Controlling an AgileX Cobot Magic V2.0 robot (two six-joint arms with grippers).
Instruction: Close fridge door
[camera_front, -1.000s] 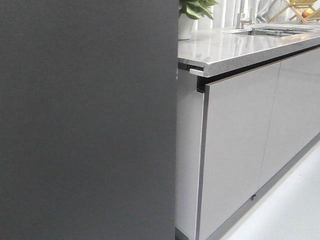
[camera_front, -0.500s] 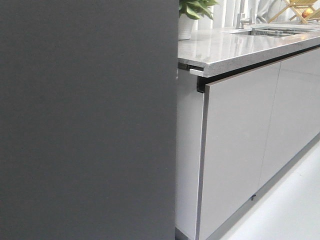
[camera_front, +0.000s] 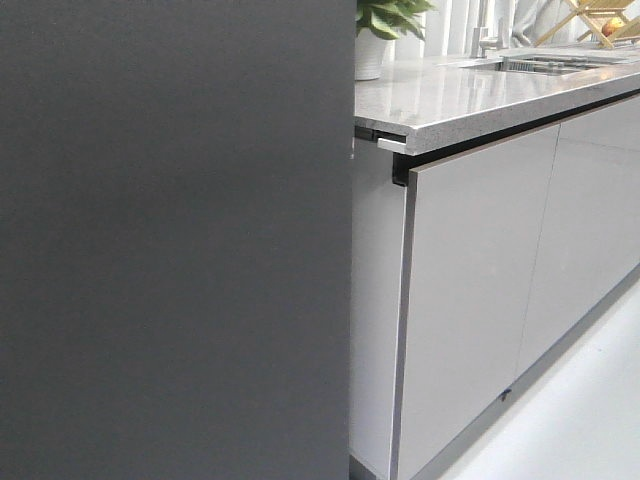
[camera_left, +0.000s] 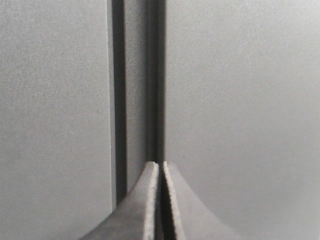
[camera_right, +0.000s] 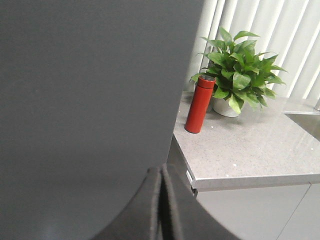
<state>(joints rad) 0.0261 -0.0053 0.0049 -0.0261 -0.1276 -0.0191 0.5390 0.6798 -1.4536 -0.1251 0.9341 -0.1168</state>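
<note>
Fridge door (camera_front: 175, 240), dark grey outer face, standing directly ahead of both grippers.

You are facing the door square on: it is filling the left of the front view, its tall axis running vertical, its right edge just beside the light grey cabinet fronts (camera_front: 470, 290) under the stone countertop (camera_front: 450, 95). Your left gripper (camera_left: 160, 167) is sitting jaws pressed together, tips close to a dark vertical seam (camera_left: 154, 80); contact cannot be told. Your right gripper (camera_right: 161, 172) is likewise pressed together, nearer the door's countertop-side edge, with a red flask (camera_right: 199, 104) and potted plant (camera_right: 235, 75) beyond. Any remaining push is looking to be straight ahead.
</note>
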